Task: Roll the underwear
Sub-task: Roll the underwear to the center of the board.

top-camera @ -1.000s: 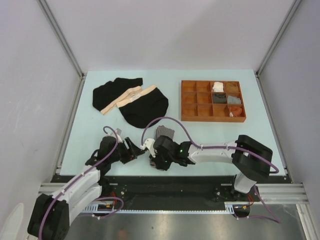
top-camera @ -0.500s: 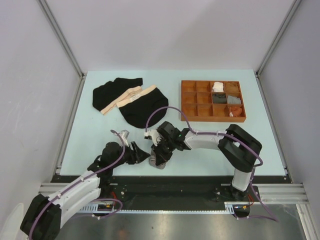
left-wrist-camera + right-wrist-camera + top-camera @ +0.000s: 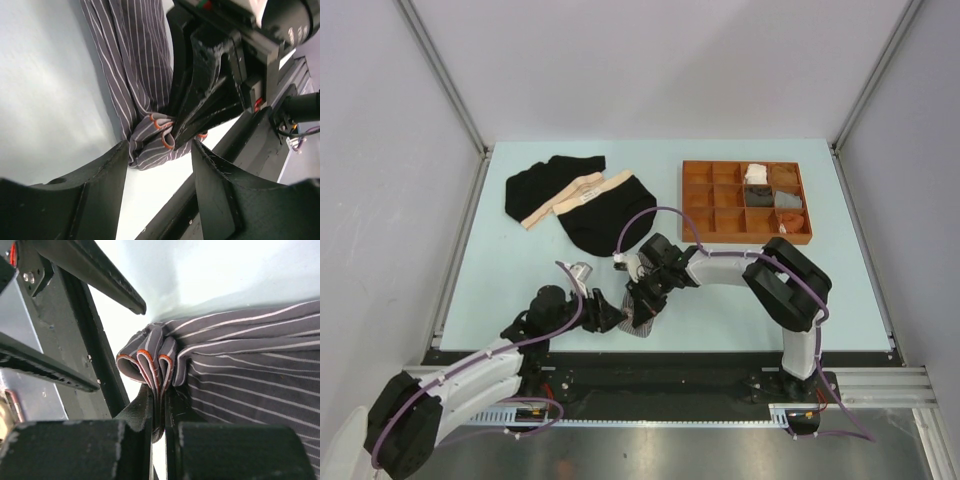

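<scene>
The boxer short (image 3: 240,365) is soft pin-striped cloth, the fingers (image 3: 90,200) matt black plastic.

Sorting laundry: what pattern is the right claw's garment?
Grey boxer short with white pinstripes; right wrist view.

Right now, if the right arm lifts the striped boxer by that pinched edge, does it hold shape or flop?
Probably floppy: the striped boxer bunches into soft pleats where the right fingers pinch its orange-trimmed edge, so the rest would likely hang. Likely light: a thin pinch holds several layers. Pushed, it should crumple rather than slide flat.
</scene>
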Action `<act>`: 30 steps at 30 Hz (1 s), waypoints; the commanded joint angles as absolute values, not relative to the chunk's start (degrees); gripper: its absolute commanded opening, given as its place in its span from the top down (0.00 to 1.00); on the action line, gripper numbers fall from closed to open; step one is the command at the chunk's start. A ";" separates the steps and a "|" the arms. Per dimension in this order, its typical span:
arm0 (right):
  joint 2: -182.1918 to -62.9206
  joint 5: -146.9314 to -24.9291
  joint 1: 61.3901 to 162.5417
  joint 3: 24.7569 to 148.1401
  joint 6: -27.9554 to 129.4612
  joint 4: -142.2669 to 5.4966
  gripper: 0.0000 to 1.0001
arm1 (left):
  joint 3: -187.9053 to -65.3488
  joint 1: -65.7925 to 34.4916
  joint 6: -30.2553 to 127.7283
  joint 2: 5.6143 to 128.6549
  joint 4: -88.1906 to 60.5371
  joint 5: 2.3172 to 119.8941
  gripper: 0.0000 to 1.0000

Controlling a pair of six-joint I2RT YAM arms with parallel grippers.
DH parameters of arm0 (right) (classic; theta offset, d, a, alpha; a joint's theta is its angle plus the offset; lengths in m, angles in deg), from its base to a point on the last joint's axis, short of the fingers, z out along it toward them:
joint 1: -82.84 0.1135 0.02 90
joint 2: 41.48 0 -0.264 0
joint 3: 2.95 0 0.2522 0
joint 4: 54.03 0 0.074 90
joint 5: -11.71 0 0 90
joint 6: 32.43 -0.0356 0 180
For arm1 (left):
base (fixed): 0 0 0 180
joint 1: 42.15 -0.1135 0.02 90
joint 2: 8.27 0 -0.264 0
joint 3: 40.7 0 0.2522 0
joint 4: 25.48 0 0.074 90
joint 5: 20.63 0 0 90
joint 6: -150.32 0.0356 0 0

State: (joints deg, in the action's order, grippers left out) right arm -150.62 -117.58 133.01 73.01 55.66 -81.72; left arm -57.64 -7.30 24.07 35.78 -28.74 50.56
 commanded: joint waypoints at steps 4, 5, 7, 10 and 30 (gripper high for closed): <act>-153.97 -115.90 130.21 74.45 57.39 -81.24 0.96 | -56.21 -5.41 28.23 38.22 -30.18 52.05 0.43; -154.15 -115.91 130.21 74.45 57.39 -81.24 0.95 | -56.48 -5.24 28.32 38.66 -30.35 53.27 0.43; -154.50 -116.43 130.21 74.54 57.39 -81.24 0.95 | -56.92 -4.80 28.50 40.67 -30.62 54.42 0.44; -155.12 -116.61 130.21 74.54 57.39 -81.15 0.95 | -57.80 -4.18 28.67 44.88 -32.02 55.39 0.46; -140.99 -103.03 125.56 78.23 58.71 -90.46 0.30 | -64.21 -2.34 26.83 57.20 -28.34 63.04 1.00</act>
